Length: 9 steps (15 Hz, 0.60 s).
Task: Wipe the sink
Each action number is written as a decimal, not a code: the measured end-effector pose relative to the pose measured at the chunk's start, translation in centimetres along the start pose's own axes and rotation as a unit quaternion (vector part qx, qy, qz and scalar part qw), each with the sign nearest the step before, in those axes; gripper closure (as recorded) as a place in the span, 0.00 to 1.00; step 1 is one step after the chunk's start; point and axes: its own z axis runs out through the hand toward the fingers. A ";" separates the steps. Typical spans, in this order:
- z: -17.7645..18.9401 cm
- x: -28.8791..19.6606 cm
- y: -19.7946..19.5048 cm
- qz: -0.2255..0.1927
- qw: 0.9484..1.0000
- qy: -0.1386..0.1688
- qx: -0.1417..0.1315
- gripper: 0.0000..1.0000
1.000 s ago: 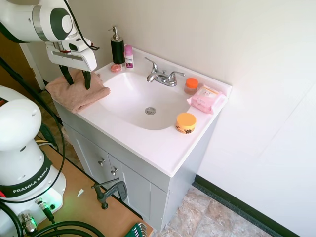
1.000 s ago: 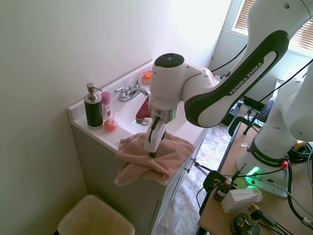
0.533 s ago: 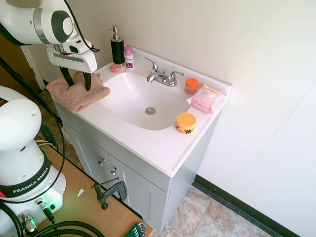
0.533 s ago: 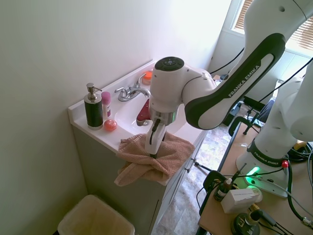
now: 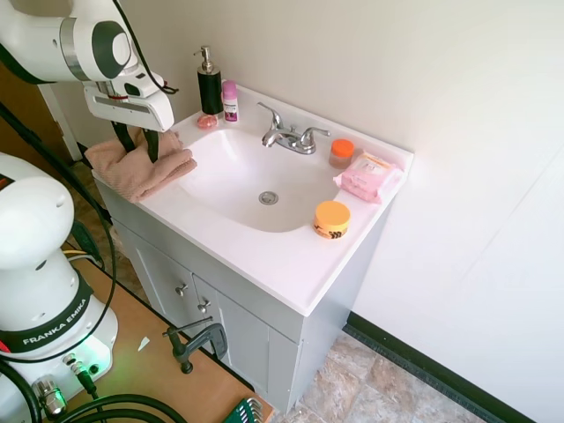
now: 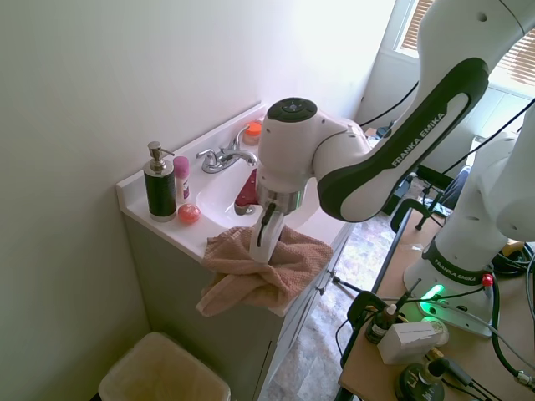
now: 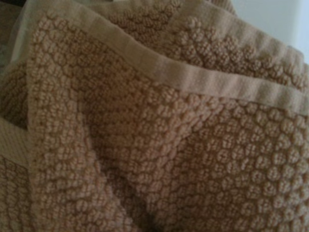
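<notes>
**Q:** Describing the scene for someone who cannot see it, where is your tool and what does it hold?

**Me:** Hanging at the upper left of the first exterior view, my tool [image 5: 138, 145] points straight down into a pinkish-tan towel [image 5: 132, 172]. Its two dark fingers [image 5: 152, 145] stand either side of a raised bunch of the cloth, so I judge the tool is gripping the towel. The wrist view is filled with nubbly weave and several flat woven hems.

**Q:** Where is the sink?

**Me:** The sink [image 5: 256, 181] sits in the middle of that view, a glossy white oval basin just right of the towel, with its drain [image 5: 269, 198] at the centre and the faucet [image 5: 289, 137] behind it. The towel lies on the white worktop [image 5: 273, 260] at the sink's left end, and part of it hangs over the left edge.

**Q:** What could go wrong from here?

**Me:** My pinch may hold only a fold, so the cloth could slip free when lifted. The hanging part could drag it off the worktop. Sweeping wide might knock the soap pump [image 5: 210, 84], the small pink bottle [image 5: 230, 101], or the orange-lidded jar [image 5: 331, 218] on the front right of the rim.
</notes>
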 end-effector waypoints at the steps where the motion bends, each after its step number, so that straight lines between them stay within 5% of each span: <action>1: 0.0 0.0 0.0 0.000 1.000 0.000 0.000 1.00; 9: -0.2 2.9 0.9 0.028 1.000 0.009 0.004 1.00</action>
